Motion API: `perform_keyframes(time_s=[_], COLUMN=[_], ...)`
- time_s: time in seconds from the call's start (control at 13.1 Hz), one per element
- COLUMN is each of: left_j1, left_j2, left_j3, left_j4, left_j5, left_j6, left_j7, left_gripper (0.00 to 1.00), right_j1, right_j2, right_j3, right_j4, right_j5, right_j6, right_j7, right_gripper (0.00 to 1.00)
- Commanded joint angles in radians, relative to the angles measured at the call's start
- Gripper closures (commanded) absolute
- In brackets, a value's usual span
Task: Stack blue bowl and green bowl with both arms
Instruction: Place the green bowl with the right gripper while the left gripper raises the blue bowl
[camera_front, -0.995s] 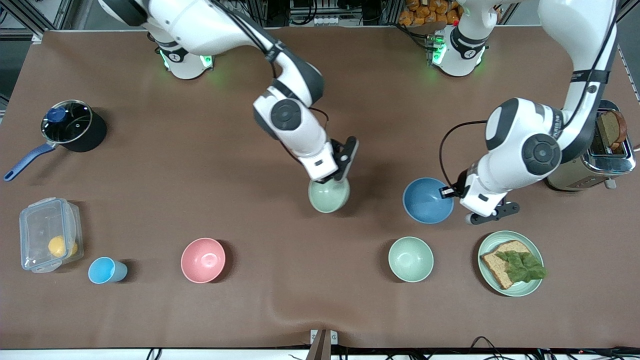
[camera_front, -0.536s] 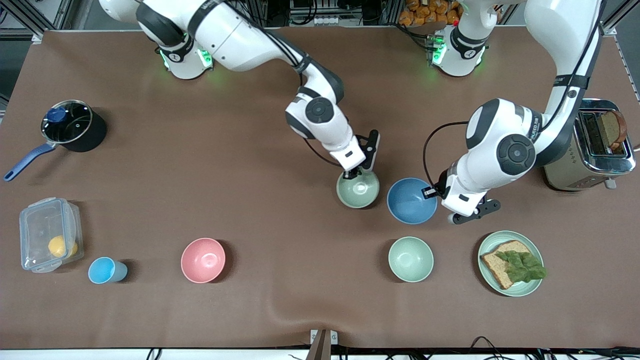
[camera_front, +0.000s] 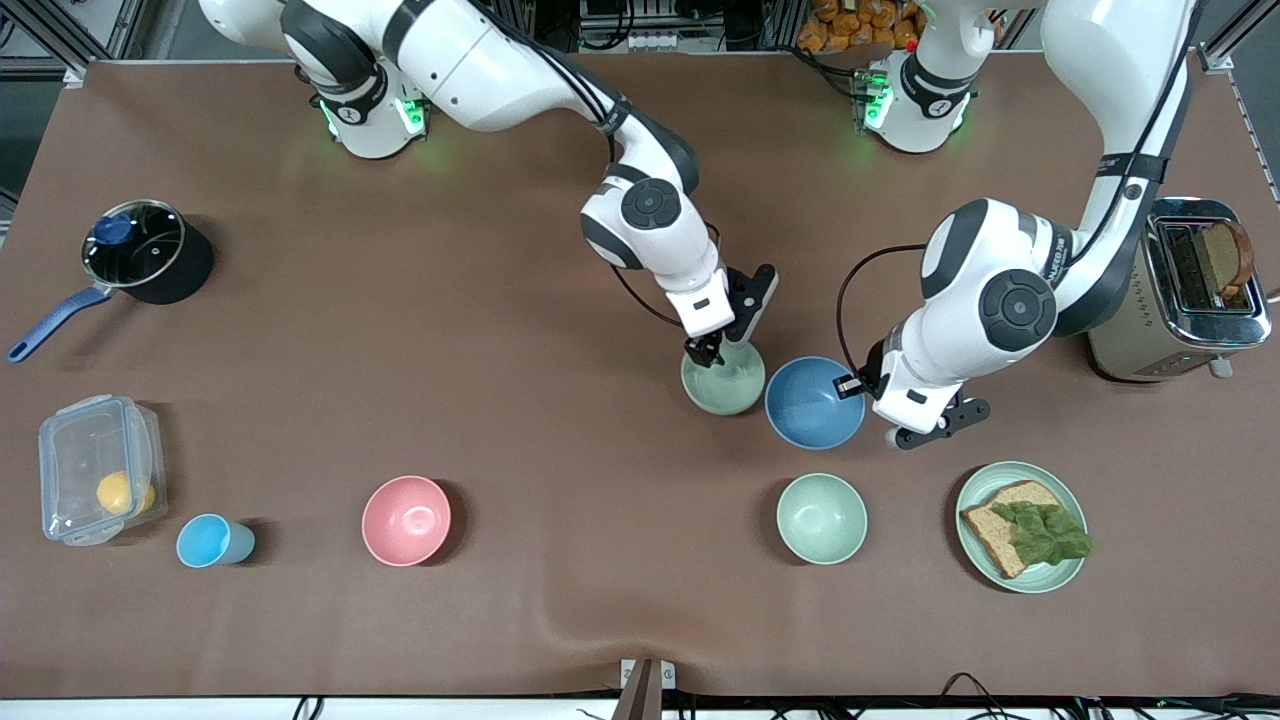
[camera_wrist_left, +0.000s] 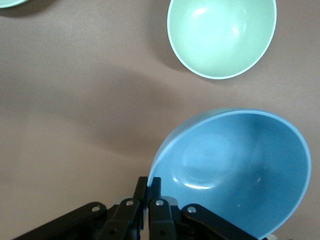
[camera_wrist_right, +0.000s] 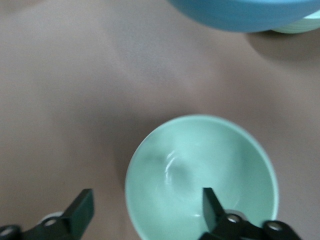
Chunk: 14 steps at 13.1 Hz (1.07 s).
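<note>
I see the right gripper (camera_front: 712, 350) has just let go: a second ago it pinched the green bowl (camera_front: 723, 379), and now its fingers stand wide apart around the rim. That bowl, carried in from frame centre, now sits on the table (camera_front: 500, 300) just right of centre in the front view, apart from the blue bowl (camera_front: 815, 403). The left gripper (camera_front: 852, 385) stays clamped on the blue bowl's rim, the bowl tilted in its wrist view and brought in from the right. With the green bowl released, I judge the blue one goes into it next.
</note>
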Motion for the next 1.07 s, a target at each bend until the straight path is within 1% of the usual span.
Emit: perform_keyframes(time_s=[0.0, 0.08, 0.15, 0.31, 0.38, 0.46, 0.54, 0.69, 0.77, 0.99], left_j1=[-0.015, -0.019, -0.025, -0.029, -0.035, -0.046, -0.052, -0.068, -0.072, -0.074], left_j2=[0.013, 0.014, 0.017, 0.033, 0.039, 0.039, 0.04, 0.05, 0.05, 0.059], left_j3=[0.003, 0.003, 0.003, 0.001, 0.003, 0.003, 0.003, 0.003, 0.003, 0.003], left_j4=[0.03, 0.03, 0.037, 0.054, 0.054, 0.054, 0.054, 0.056, 0.054, 0.054], left_j5=[-0.039, -0.048, -0.064, -0.071, -0.073, -0.077, -0.077, -0.073, -0.073, -0.073], left_j6=[-0.022, -0.022, -0.022, -0.022, -0.022, -0.022, -0.019, -0.011, -0.011, -0.008], left_j7=[-0.019, -0.02, -0.02, -0.025, -0.026, -0.029, -0.046, -0.074, -0.075, -0.082], left_gripper=[1.0, 1.0, 1.0, 1.0, 1.0, 1.0, 1.0, 1.0, 1.0, 1.0], right_j1=[-0.02, -0.044, -0.07, -0.134, -0.159, -0.174, -0.175, -0.165, -0.155, -0.132], right_j2=[-0.107, -0.124, -0.138, -0.138, -0.137, -0.135, -0.132, -0.111, -0.095, -0.091], right_j3=[-0.001, -0.002, -0.001, 0.001, 0.002, 0.004, 0.004, 0.005, 0.005, 0.004], right_j4=[-0.024, -0.027, -0.035, -0.061, -0.084, -0.111, -0.165, -0.266, -0.276, -0.28], right_j5=[-0.013, -0.019, -0.022, -0.02, -0.016, -0.014, -0.013, -0.011, -0.011, -0.011], right_j6=[-0.129, -0.167, -0.195, -0.194, -0.185, -0.156, -0.084, 0.164, 0.227, 0.234], right_j7=[0.028, 0.011, -0.056, -0.319, -0.39, -0.427, -0.427, -0.412, -0.395, -0.352], right_gripper=[0.0, 0.0, 0.0, 0.0, 0.0, 0.0, 0.0, 0.0, 0.0, 0.0])
